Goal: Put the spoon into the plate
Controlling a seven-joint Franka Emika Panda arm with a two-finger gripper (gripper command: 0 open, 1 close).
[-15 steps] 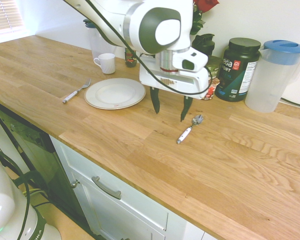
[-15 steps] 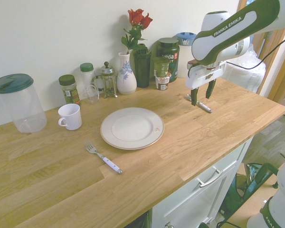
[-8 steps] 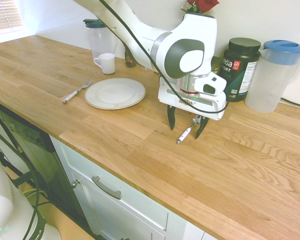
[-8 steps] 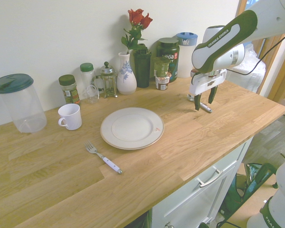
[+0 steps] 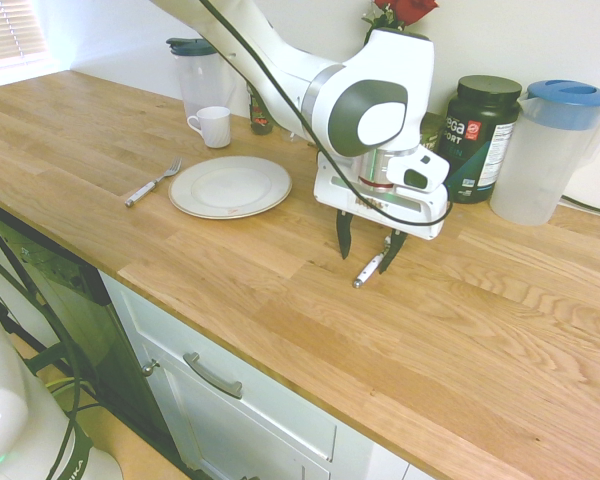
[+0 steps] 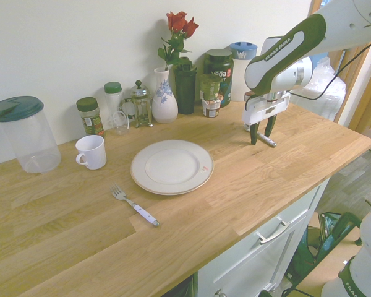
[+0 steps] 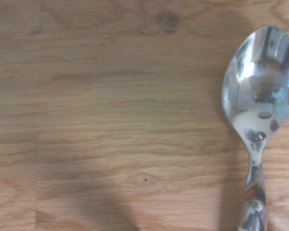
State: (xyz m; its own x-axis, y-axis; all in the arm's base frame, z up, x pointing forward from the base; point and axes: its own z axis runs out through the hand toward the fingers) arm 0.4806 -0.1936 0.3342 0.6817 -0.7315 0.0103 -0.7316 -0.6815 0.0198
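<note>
Gripping spoon [image 5: 367,271] is your current step; hand [image 5: 367,256] open astride it; close, lift, then go to plate [image 5: 230,187].

The dark tub [image 5: 476,140] reads "SPORT"; the arm [image 6: 284,59] reads "FRANKA EMIKA"; the blue-lidded pitcher [image 6: 242,73] shows "W".

The fork [image 6: 136,205] and spoon [image 6: 266,140] lie either side of the plate [image 6: 172,167].
</note>
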